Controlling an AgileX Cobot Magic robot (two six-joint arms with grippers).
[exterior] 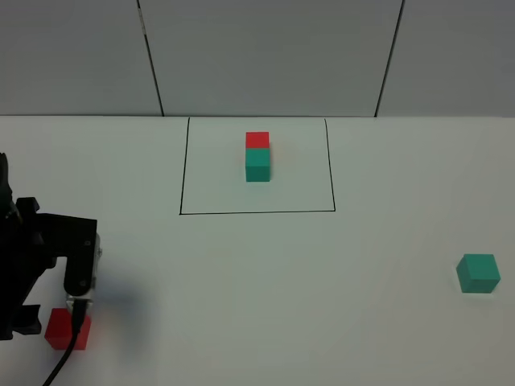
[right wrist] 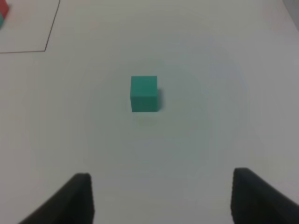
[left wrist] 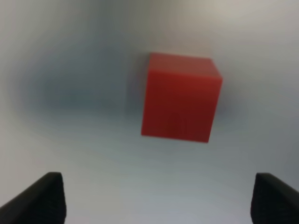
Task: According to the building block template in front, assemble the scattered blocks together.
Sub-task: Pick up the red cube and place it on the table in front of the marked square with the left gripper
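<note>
At the front left corner of the bench (exterior: 241, 314), the loose red cube (exterior: 58, 330) sits flat on the surface, partly covered in the high view by the black body and cable of the left arm. In the left wrist view the left end effector (left wrist: 159, 203) has its two dark fingers (left wrist: 44, 198) spread wide. The red cube (left wrist: 180, 95) lies ahead of the fingertips, centred between their lines and clear of both. No contact is seen and nothing is held.

Near the right edge, toward the front, the loose teal cube (exterior: 479, 273) stands alone and square on the bench. The right end effector (right wrist: 163, 198) is likewise parted, and the teal cube (right wrist: 144, 93) lies well ahead of its fingertips, roughly on the midline and untouched. This end effector does not appear in the high view.

At the far middle of the bench stands the template pair (exterior: 257, 157). Its red cube is toward the back edge, touching its teal cube on the nearer side. Both are enclosed by a thin black rectangle (exterior: 257, 212) drawn on the surface, with wide margins all round.

The bench is plain matte white, with a soft shadow under the left arm. Behind its back edge rise grey wall panels (exterior: 265, 56) divided by dark seams.
</note>
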